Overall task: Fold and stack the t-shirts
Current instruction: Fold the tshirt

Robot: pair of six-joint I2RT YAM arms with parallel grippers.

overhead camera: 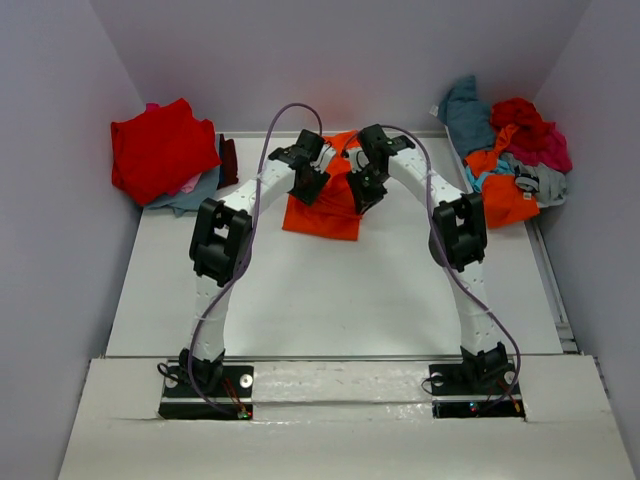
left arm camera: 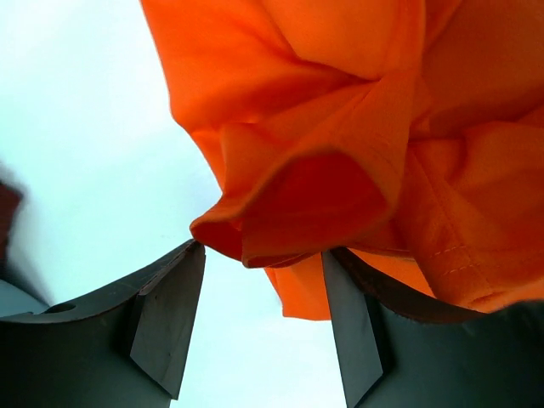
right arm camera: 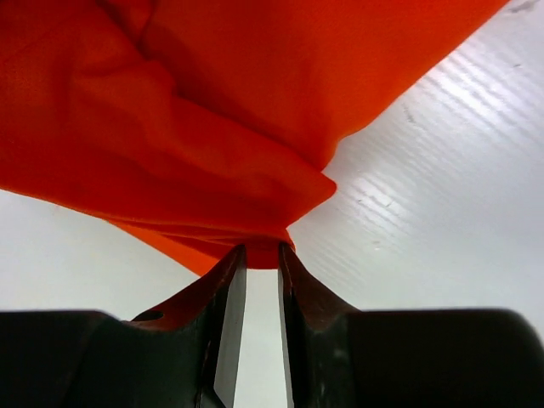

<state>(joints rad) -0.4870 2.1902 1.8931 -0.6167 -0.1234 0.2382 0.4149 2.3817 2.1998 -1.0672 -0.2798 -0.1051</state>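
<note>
Pale lilac walls (overhead camera: pixel 350 60) close in a white surface (overhead camera: pixel 330 300). The left arm (overhead camera: pixel 220 240) and right arm (overhead camera: pixel 458 230) rise from its near edge and arch inward to meet over the orange shirt (overhead camera: pixel 320 218). That shirt lies crumpled and partly folded at the middle of the far half, well apart from both far corners.

In the far left corner a red shirt (overhead camera: pixel 160 148) lies folded on top of a stack (overhead camera: pixel 190 192) of grey-blue and pink cloth, with a dark strip showing at its right side. In the far right corner sits a loose heap (overhead camera: pixel 510 160) of shirts: teal at the back, red and magenta on top, orange and grey toward the front.

From the left wrist, the left jaws stand wide apart. A hanging fold of the orange shirt dips down to the level of their tips. The right-hand finger (left arm camera: pixel 353 331) touches or lies under the cloth, and the other finger is just clear of it. Nothing is clamped.

From the right wrist, the right jaws are only a narrow slit apart. The lowest corner of the orange fold rests right at their tips, with white surface showing through the slit below. I cannot tell whether the tips pinch the cloth or merely touch it.
</note>
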